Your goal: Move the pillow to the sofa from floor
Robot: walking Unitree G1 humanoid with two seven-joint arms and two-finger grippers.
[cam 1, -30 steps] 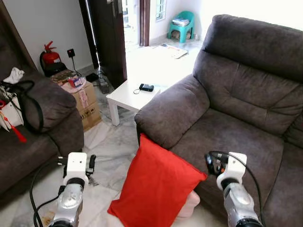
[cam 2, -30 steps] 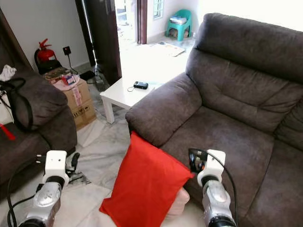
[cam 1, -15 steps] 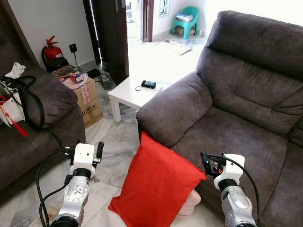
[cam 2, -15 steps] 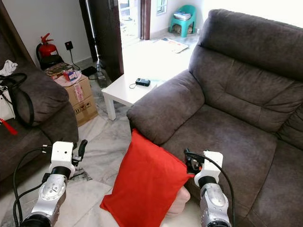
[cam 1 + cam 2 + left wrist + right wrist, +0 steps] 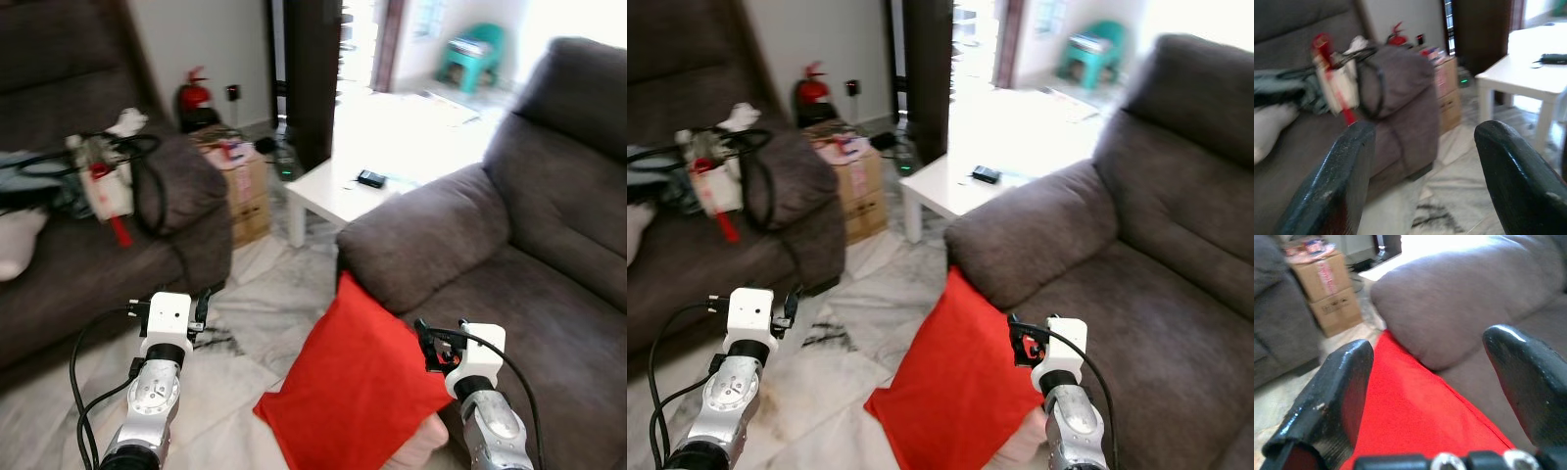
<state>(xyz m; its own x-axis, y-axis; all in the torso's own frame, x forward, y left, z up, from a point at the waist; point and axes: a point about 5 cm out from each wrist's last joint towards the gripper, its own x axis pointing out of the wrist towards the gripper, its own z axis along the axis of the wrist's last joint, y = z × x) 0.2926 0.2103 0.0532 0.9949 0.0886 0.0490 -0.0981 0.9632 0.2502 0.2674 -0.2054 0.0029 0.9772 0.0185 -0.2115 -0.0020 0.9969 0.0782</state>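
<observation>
A red pillow [image 5: 362, 382] stands on its edge on the marble floor, leaning against the front of the dark grey sofa [image 5: 509, 264] just below its armrest [image 5: 416, 240]. My right gripper [image 5: 1430, 352] is open, held low at the pillow's upper right corner [image 5: 1415, 416], close to it with nothing between the fingers. In the left eye view that gripper [image 5: 428, 340] sits at the pillow's right edge. My left gripper [image 5: 1422, 142] is open too, hovering over bare floor well to the left of the pillow.
A white side table [image 5: 338, 196] with a black device [image 5: 370, 178] stands beside the armrest. A cardboard box [image 5: 245, 181] and a fire extinguisher [image 5: 194, 93] are to the left of it. A second dark sofa [image 5: 98, 245] with bags on it fills the left. Open floor [image 5: 255, 313] lies between the sofas.
The camera has swung left, so the whole scene has shifted right and the left sofa shows more. The pillow stays leaning on the sofa. Both grippers stay open.
</observation>
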